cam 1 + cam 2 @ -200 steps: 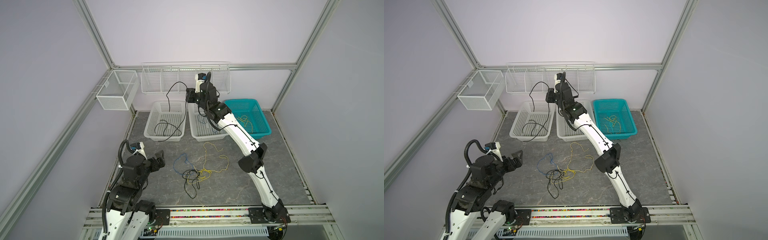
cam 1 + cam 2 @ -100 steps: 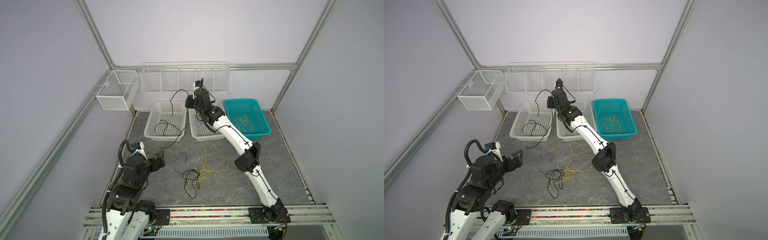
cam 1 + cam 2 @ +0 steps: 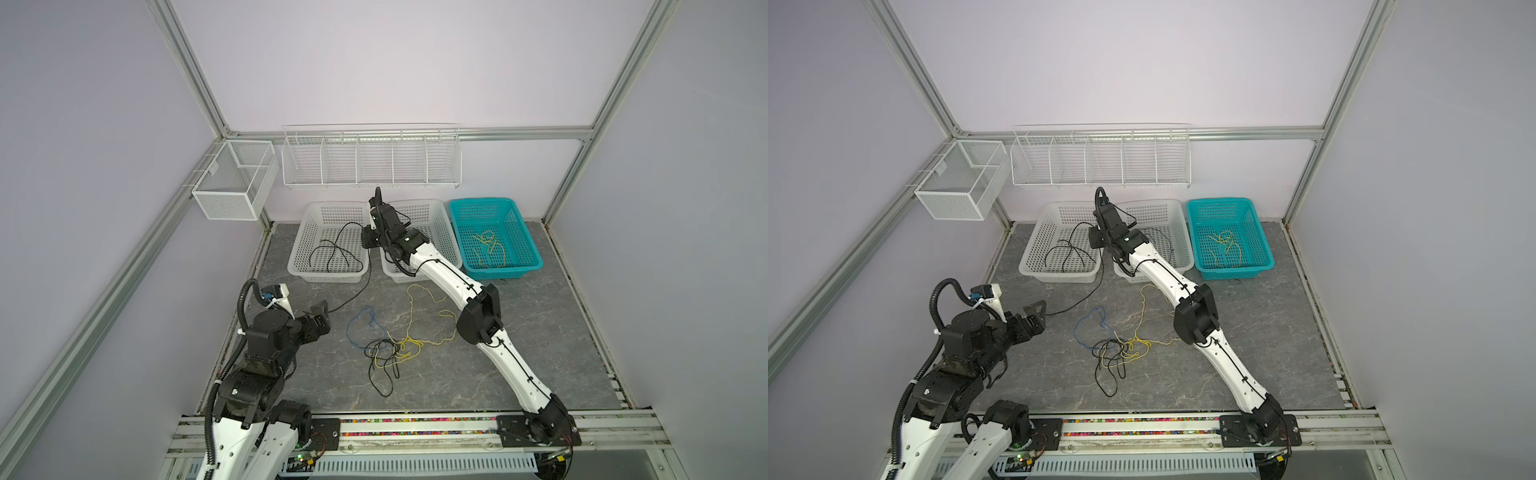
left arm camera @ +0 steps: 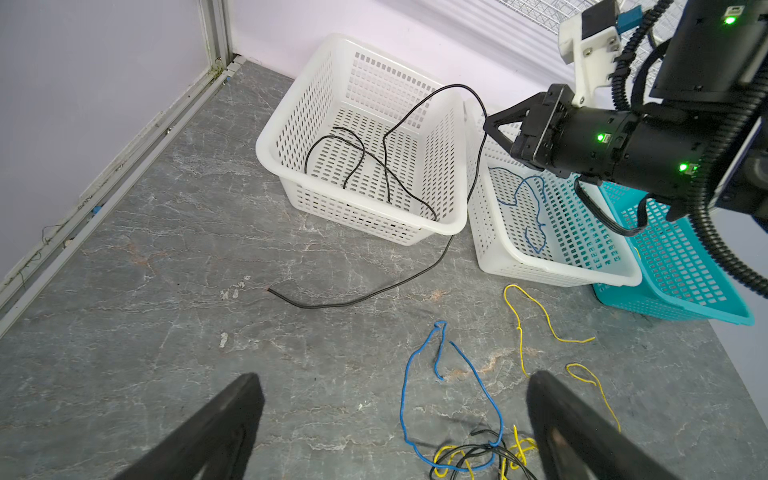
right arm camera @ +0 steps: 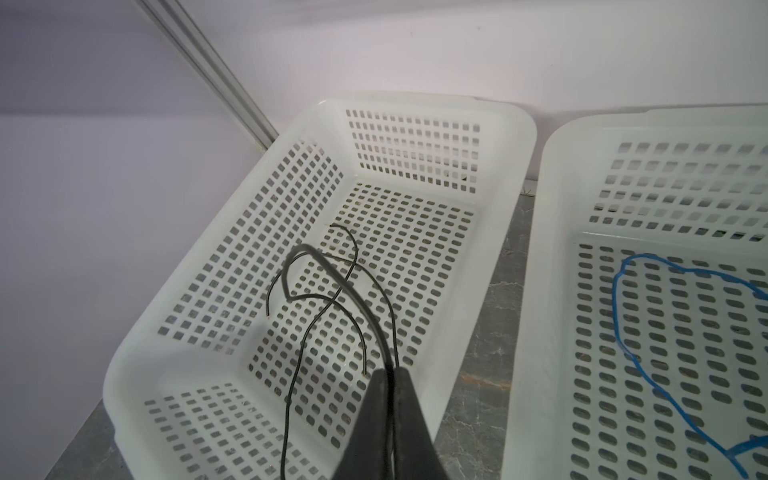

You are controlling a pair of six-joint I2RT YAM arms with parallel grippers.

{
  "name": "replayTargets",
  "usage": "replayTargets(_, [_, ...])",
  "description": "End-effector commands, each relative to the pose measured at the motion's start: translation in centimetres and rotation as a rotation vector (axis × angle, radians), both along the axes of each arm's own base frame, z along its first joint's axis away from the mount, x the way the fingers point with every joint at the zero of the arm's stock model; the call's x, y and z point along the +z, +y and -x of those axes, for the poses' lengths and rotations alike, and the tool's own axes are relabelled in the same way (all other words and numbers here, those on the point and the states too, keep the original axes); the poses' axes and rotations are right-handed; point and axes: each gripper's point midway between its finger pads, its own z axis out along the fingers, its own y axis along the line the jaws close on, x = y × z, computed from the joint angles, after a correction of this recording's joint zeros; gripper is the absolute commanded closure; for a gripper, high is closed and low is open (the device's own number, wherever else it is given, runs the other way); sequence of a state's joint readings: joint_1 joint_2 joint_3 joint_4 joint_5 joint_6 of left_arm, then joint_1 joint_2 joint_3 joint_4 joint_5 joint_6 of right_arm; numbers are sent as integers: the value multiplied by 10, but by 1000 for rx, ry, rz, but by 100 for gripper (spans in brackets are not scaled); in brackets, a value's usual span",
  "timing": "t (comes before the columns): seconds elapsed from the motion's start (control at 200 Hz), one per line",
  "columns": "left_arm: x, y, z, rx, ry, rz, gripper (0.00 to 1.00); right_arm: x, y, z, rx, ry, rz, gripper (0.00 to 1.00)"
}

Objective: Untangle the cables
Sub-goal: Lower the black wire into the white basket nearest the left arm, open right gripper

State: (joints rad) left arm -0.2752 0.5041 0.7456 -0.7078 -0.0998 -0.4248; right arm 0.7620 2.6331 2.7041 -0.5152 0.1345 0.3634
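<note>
Lowered from its high lift, the right pincer (image 4: 487, 123) pinches the black cable (image 4: 324, 306) over the upper-centre white basket (image 3: 299, 249), tail trailing on the counter (image 3: 540, 332); left pincer (image 3: 323, 319) spread at lower left, the centre tangle of cables (image 3: 390, 347) still unsorted.

- Three baskets are sitting in a row at the table's (image 3: 540, 332) back: left basket (image 3: 303, 245), middle basket (image 3: 444, 232), right basket (image 3: 519, 232)
- Cable tangle (image 3: 390, 349) is lying before the middle basket
- Loose cable (image 4: 353, 301) is trailing onto the table before the left basket

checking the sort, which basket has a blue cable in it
The middle white basket, with a blue cable on its floor. The left white basket holds only black cables, and the teal basket only yellow cable.
</note>
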Motion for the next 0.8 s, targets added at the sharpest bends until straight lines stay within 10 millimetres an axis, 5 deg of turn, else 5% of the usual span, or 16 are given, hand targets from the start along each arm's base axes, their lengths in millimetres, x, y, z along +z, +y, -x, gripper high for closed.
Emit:
replayTargets(0.0, [-5, 0, -1, -5, 10, -16, 0, 33, 25, 35, 122, -108, 67, 93])
replayTargets(0.19, [-6, 1, -1, 0, 11, -19, 0, 71, 18, 46, 66, -145, 41, 93])
replayTargets(0.33, [-6, 1, -1, 1, 13, -19, 0, 80, 19, 42, 60, -106, -45, 93])
replayTargets(0.585, [-7, 1, -1, 1, 14, -20, 0, 15, 38, 52, 186, 73, -49, 90])
replayTargets(0.795, [-7, 1, -2, 0, 18, -21, 0, -13, 36, 64, 243, 135, 24, 79])
